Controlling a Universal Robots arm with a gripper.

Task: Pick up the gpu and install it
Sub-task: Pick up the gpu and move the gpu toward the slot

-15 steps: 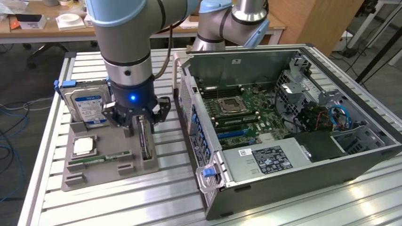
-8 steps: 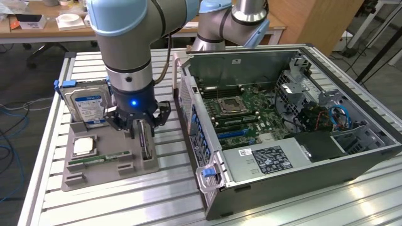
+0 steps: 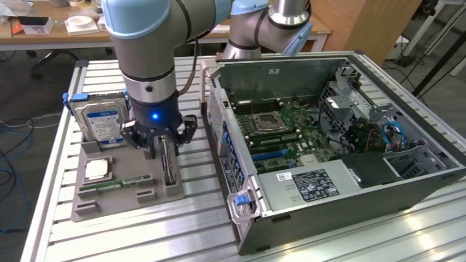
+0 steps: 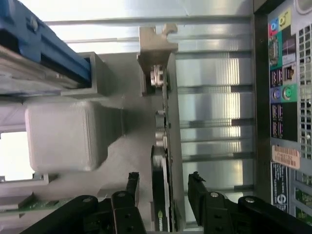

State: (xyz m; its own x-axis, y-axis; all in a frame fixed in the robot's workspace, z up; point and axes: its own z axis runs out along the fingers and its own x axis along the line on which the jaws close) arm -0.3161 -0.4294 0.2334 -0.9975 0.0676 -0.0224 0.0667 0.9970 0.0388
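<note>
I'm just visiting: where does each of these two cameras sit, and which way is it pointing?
Exterior view: off the arm, high up, looking down; shows the arm, its pincer over the grey tray, and the open computer case.
Wrist view: on the arm's wrist, looking along the pincer at the gpu standing on edge between its open fingers.
Both share the pincer, gpu, tray and case.
</note>
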